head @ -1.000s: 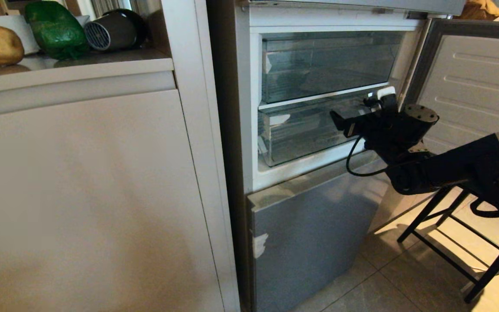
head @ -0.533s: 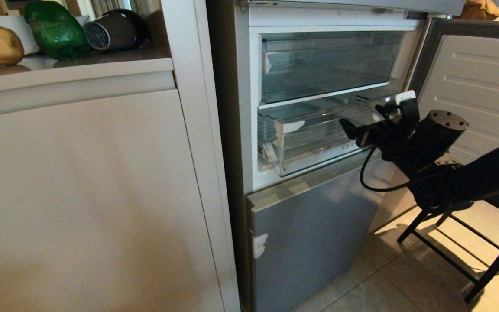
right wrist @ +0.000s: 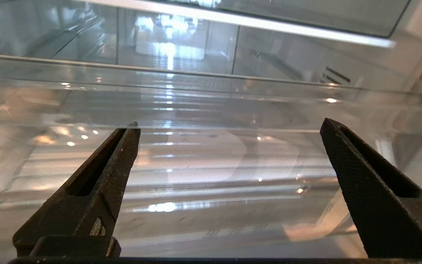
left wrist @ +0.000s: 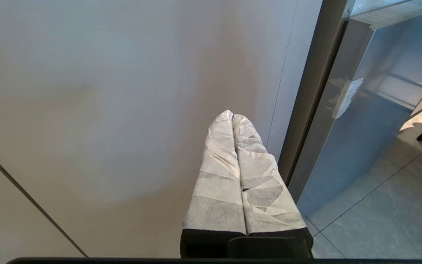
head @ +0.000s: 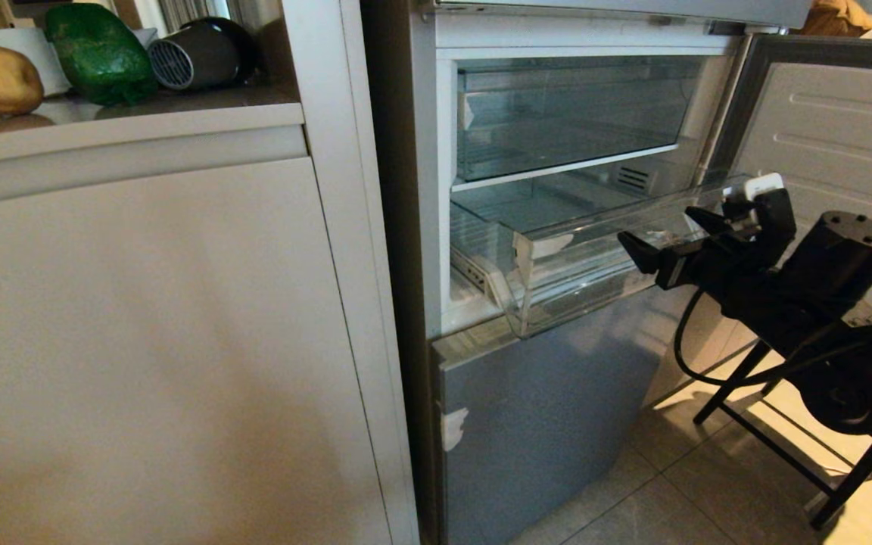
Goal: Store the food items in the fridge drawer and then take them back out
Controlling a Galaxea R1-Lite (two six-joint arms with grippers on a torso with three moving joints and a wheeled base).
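You have the fridge drawer [head: 557,261] standing partly out of the silver-grey fridge [head: 549,409], its clear front lip nearest the camera and its long axis running left to right across the opening. Its ridged floor carries nothing that can be seen. The right pincer [head: 671,246] sits at the right end of that front lip, fingers spread wide; in the right wrist view the two dark fingertips [right wrist: 123,146] stand well apart with the drawer's clear wall directly ahead of them. No item is held. Whether a finger touches the lip cannot be told.

The food items are not in the drawer. The potato [head: 1,79] and the green bell pepper [head: 95,53] both rest on the desk [head: 126,121] at the far left, well apart from the fridge, with the pepper the nearer of the two to it. A dark fan-like appliance [head: 197,49] stands just beside the pepper.

The relation that governs the next move: the items lie far to the left of the right pincer, across the full width of the beige cabinet [head: 156,341]. The left pincer [left wrist: 232,119] is pressed together and parked low against that cabinet face, beneath the desk. In my judgement the left arm is the nearer to both items, and the storing step has not yet begun.
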